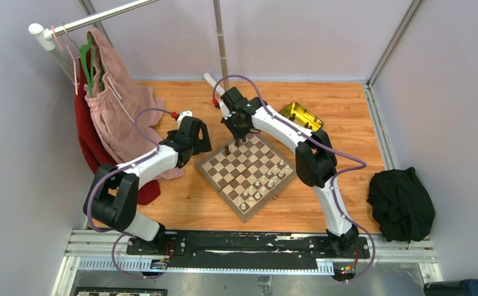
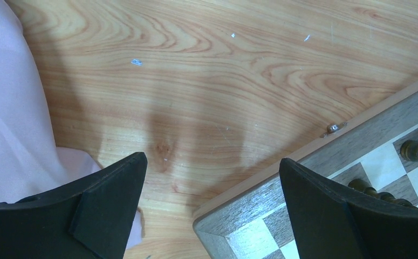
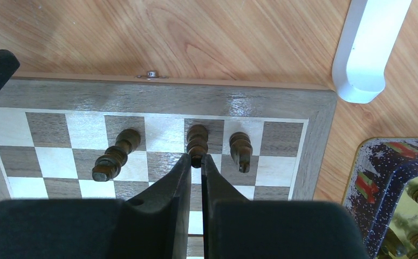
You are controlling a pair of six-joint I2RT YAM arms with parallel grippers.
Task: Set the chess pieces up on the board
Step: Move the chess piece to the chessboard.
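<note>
The chessboard [image 1: 248, 169] lies turned like a diamond mid-table. Several pale chess pieces [image 1: 267, 182] stand along its near right side. Three dark brown pieces stand in its far row. My right gripper [image 3: 197, 159] is shut on the top of the middle dark piece [image 3: 197, 137], whose base rests on a dark square. A dark piece [image 3: 115, 154] stands to its left and another [image 3: 240, 148] to its right. My left gripper [image 2: 212, 167] is open and empty above the board's left corner [image 2: 233, 229]; two dark pieces [image 2: 417, 151] show at that view's right edge.
A yellow-gold tin [image 1: 300, 115] holding more dark pieces sits off the board's far right side, also in the right wrist view [image 3: 379, 189]. A white bar [image 3: 368, 48] lies beyond the board. Pink and red garments [image 1: 116, 105] hang at left. Black cloth [image 1: 401, 203] lies at right.
</note>
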